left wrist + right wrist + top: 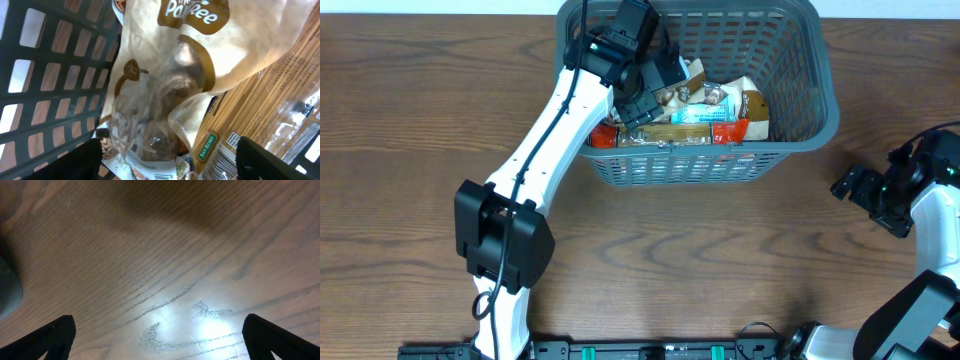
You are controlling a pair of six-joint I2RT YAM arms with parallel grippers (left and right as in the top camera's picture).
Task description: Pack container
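Observation:
The container [817, 108] is a dark grey slotted basket at the table's back centre, and its lattice wall [50, 75] fills the left of the left wrist view. Several snack packets lie inside it. My left gripper [655, 85] reaches down into the basket's left part. It [167, 155] is open, its fingers [85, 160] standing wide on either side of a cream and clear snack bag [200, 60] that lies on a tan San Remo pack [265, 115]. My right gripper [848, 188] hangs open over bare table at the right, nothing between its fingers [55, 335].
In the basket a white and teal packet [705, 113], a red-edged one [730, 130] and a brown one [755, 105] lie against the near wall. A dark grey rounded edge [7, 290] shows at the left of the right wrist view. Wooden table [720, 260] surrounds the basket.

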